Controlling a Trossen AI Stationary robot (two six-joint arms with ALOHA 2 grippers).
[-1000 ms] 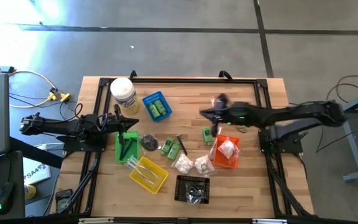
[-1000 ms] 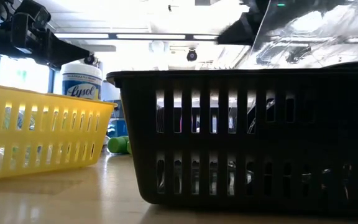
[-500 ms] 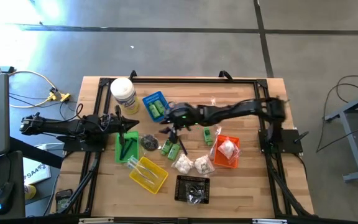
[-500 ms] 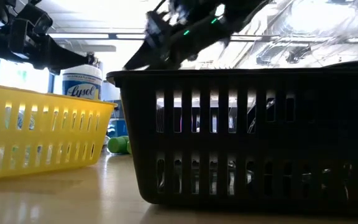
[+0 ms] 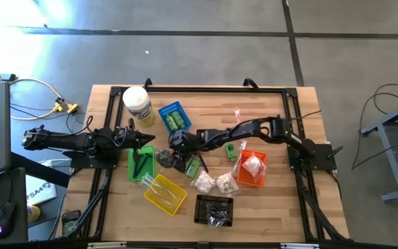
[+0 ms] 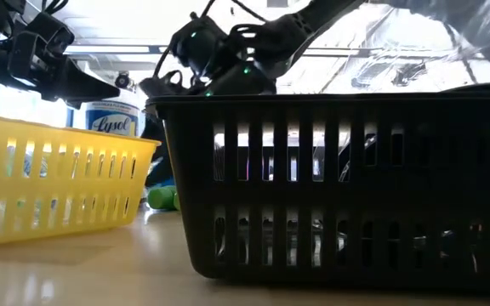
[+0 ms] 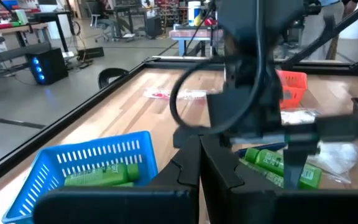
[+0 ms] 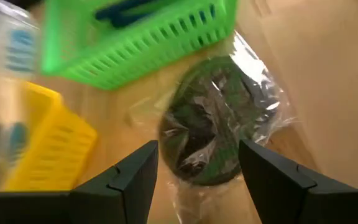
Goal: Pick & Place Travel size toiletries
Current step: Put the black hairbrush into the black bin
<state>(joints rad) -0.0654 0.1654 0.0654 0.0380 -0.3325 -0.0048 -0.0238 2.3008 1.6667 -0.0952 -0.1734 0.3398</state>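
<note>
A dark grey round piece in clear wrap [image 8: 219, 127] lies on the wooden table [image 5: 268, 104] beside the green basket [image 5: 141, 164]. My right gripper [image 8: 197, 152] hangs open just above it, tipped downward, one finger on either side and touching nothing; in the high view it [image 5: 173, 149] sits at the table's middle. Green bottles [image 5: 191, 164] and white puffy packets [image 5: 214, 182] lie loose nearby. My left gripper [image 7: 201, 165] is shut, empty and level at the table's left [image 5: 146, 139].
A blue basket [image 5: 174, 117] holds green bottles, the orange basket [image 5: 252, 168] a white packet. The yellow basket [image 5: 164, 192] and black basket [image 5: 215, 209] stand at the near side. A white jar [image 5: 137, 104] stands far left.
My right arm has swung from above the orange basket toward the table's left, stretching out and sinking. Its gripper has tipped downward and now hangs over the wrapped grey piece by the green basket. The things on the table have stayed in place.
</note>
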